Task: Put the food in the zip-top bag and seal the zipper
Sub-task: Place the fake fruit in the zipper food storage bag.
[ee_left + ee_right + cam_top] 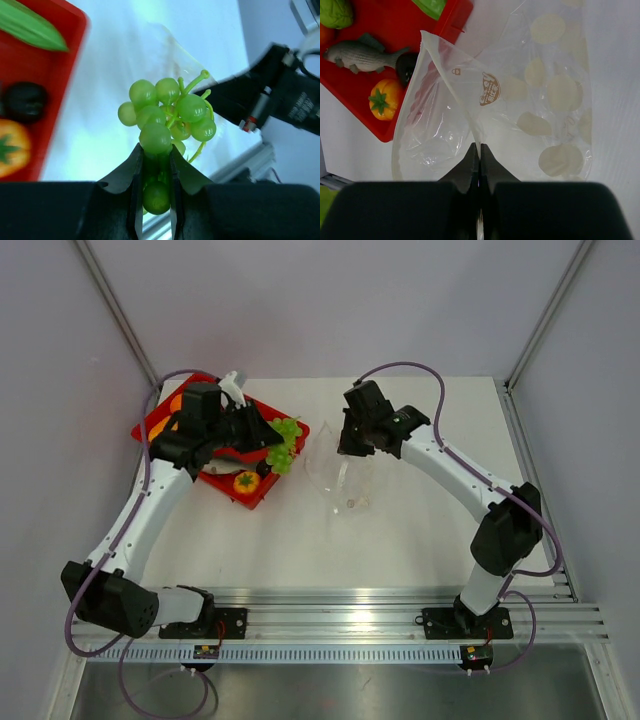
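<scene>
top: your left jaws clench grape bunch (285, 437) at red tray (146, 430) corner, zip-top bag (340, 478) near | left wrist: bunch (167, 117) likely light, knobbly, gripped by lowest grapes | right wrist: right jaws pinch zip-top bag (440, 130) rim; film looks thin, slippery, so grip the rim only

Your desk (400, 540) is a plain white surface, and two things lie directly on it. The red tray (257, 496) sits below and to the left of your left end effector (156, 156). The zip-top bag (555, 100) spreads out ahead of your right end effector (479, 150), clear and crinkled, with only its bottom on the desk and the edge pinched high up at its tips. Tray and bag lie near each other, with bare desk between them.
</scene>
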